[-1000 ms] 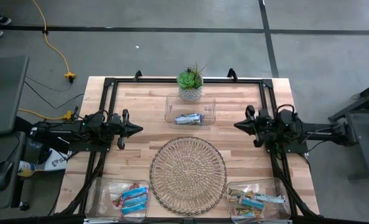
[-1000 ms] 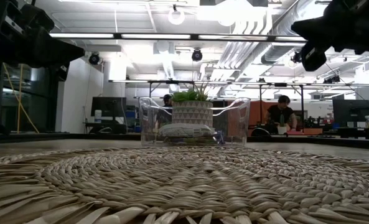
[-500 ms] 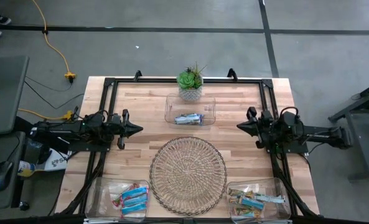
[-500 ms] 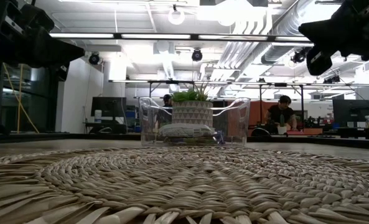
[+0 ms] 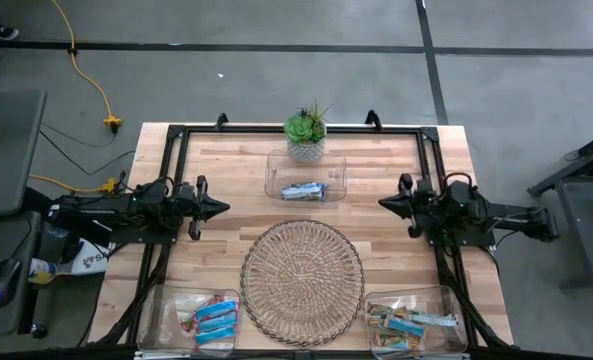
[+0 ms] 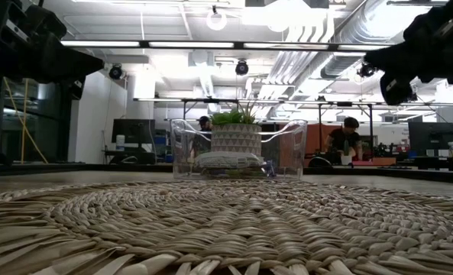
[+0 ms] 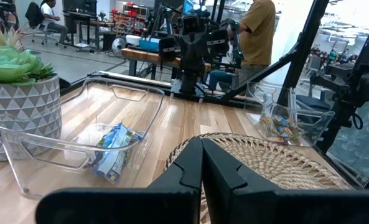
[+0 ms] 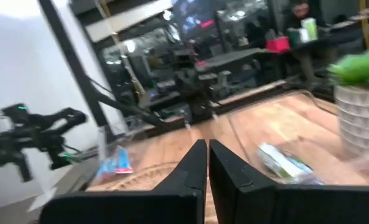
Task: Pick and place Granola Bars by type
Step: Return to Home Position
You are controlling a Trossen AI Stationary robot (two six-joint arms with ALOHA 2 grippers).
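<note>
High view, L→R: left gripper [image 5: 219, 208] pinched shut, empty, at L edge. Blue Granola Bars [image 5: 208, 320] binned front-L, nearer it. Wicker tray [image 5: 302, 270] holds none. Silvery bars [image 5: 303, 190] back-centre. Tan bars [image 5: 408, 322] front-R, nearer right gripper [image 5: 384, 203], likewise shut, empty.

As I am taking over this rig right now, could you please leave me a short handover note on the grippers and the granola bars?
The left gripper is shut and empty, at the left side of the table. The right gripper is shut and empty, at the right side.
In the high view, the blue-and-red bars lie in the bottom-left bin, the tan-green bars in the bottom-right bin, and the silvery-blue bars in the top-centre bin by the plant.
Done: the wicker tray holds no bars.
Left: sorting looks finished; probably only parking the arms.
</note>
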